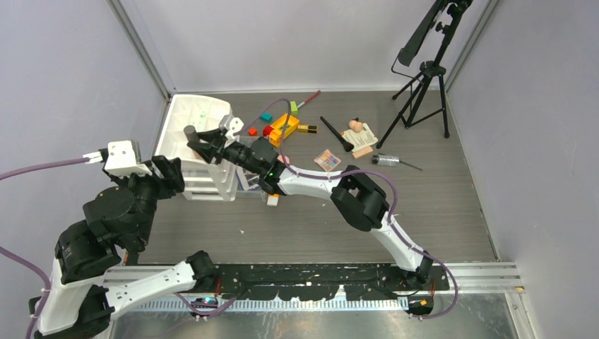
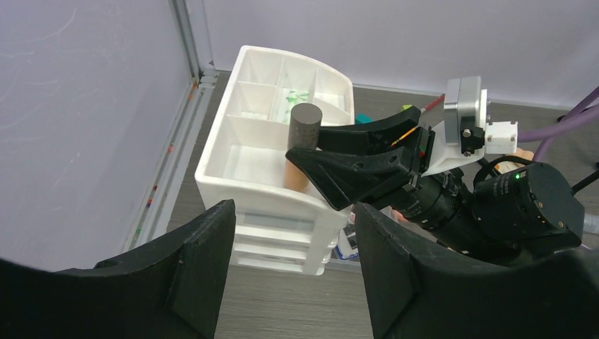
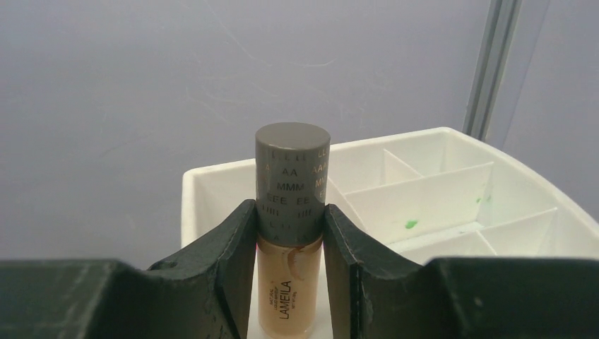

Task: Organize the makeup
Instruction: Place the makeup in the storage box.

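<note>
The right end effector [image 3: 288, 215] is clenched on a foundation bottle [image 3: 289, 191], one finger on each side, where the grey cap meets the beige body. The bottle's long axis is vertical, cap up, and it looks square to the fingers rather than tilted.

What matters for my next move is what lies under it. From the left wrist view, the bottle [image 2: 304, 123] stands over the large end compartment of the white organizer [image 2: 212, 166], towards that compartment's right side and clear of the dividers further back. The beige body seems to dip below the rim. Its base is hidden, so I cannot tell whether it touches the compartment floor. I judge that a straight descent along the bottle's own axis, followed by a release, would seat it. Any sideways drift risks catching the rim or a divider.

The left end effector [image 2: 293, 233] is released, jaws spread with nothing between them, and it hovers just outside the organizer's drawer-fronted wall. It is the farther arm from the organizer, and it is empty.

More makeup lies on the surface to the organizer's right, including an eyeshadow palette [image 1: 326, 159] and a black brush [image 1: 336, 134].
</note>
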Tool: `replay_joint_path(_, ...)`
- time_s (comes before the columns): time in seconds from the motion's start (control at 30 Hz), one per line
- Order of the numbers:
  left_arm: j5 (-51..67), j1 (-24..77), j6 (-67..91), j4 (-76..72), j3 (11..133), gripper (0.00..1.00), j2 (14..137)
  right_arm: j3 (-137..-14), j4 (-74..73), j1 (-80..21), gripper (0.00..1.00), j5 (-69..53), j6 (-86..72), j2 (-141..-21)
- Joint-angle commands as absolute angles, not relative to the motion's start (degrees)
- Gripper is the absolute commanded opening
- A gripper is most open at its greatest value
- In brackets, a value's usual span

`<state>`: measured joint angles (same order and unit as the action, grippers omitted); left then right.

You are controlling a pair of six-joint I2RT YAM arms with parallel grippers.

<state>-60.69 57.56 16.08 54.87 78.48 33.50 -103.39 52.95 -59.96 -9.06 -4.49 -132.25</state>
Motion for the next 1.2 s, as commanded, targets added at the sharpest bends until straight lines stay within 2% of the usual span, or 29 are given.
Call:
replay_joint_path(0.0,-62.01,57.39,16.35,55.15,78.77,0.65,32.44,-106.12,61.16,-60.29,0.06,-7.81,-0.31,-132.3)
replay_joint_path(0.33,-61.98,57.39,16.08,54.78,78.53,0.65,32.29,-104.43,61.97,-60.22,0.53,-8.32,0.88,-131.92)
replay_joint_path(0.43,-61.96,57.37,16.08,54.68,78.27,0.65,32.27,-104.2,61.81,-60.28,0.6,-8.01,0.88,-131.72)
replay_joint_path(0.57,-61.88,57.39,16.17,54.6,78.31,0.65,32.38,-103.61,61.72,-60.27,0.65,-7.83,0.88,-131.36)
replay_joint_path(1.17,-61.62,57.35,16.12,53.55,77.43,0.67,33.38,-97.04,62.2,-60.27,0.67,-7.8,2.88,-124.56)
